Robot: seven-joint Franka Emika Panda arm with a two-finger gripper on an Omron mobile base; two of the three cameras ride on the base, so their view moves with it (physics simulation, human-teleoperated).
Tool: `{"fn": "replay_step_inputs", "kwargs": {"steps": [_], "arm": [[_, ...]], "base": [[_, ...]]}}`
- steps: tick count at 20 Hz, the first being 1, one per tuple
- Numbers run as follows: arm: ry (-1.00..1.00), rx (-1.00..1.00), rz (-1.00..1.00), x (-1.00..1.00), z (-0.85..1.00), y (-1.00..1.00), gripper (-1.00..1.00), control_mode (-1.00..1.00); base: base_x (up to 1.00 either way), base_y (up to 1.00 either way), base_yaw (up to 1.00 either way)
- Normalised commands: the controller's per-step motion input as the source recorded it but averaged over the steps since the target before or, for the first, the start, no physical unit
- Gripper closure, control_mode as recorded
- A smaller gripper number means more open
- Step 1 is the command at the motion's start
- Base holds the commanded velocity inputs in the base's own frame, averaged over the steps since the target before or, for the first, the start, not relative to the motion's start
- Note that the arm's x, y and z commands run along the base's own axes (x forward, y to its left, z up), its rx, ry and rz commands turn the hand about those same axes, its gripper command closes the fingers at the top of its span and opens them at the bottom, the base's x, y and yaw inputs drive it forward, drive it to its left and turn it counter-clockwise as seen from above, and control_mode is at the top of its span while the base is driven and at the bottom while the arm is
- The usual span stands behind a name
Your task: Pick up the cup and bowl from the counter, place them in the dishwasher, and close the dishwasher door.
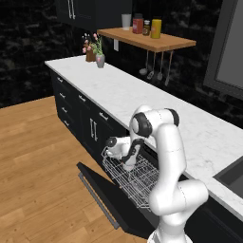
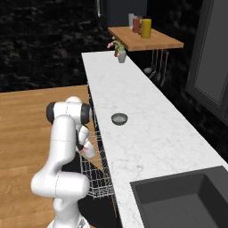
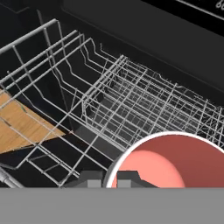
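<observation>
A glossy white arm of rounded, tubular segments is seen, with dark grey-black joint caps, a bulbous white base and two small dark grey finger tips.

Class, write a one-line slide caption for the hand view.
The gripper, shut on the rim of the red-lined cup, holds it over the white wire rack of the open dishwasher.

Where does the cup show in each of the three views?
Left base view: cup not made out; the gripper shows above the rack.
Right base view: cup at left centre, above the rack.
Hand view: cup at lower right, red inside facing the camera.
Shared landmark: white wire rack.
</observation>
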Motion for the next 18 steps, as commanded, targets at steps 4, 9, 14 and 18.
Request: {"fn": "replay_step_inputs", "kwargs": {"steps": [4, 9, 14, 18], "arm": [[0.00, -0.12, 0.00, 0.24, -0.56, 0.00, 1.00, -1.00], [0.00, -0.06, 0.00, 0.10, -0.78, -0.04, 1.00, -1.00], [0.01, 0.00, 0.00, 0.01, -0.73, 0.00, 1.00, -1.00], [0.01, 0.00, 0.00, -0.01, -0.64, 0.19, -1.00, -1.00]], "base": [[0.00, 0.00, 0.00], [0.00, 0.00, 0.00], [0.00, 0.00, 0.00], [0.00, 0.00, 0.00]]}}
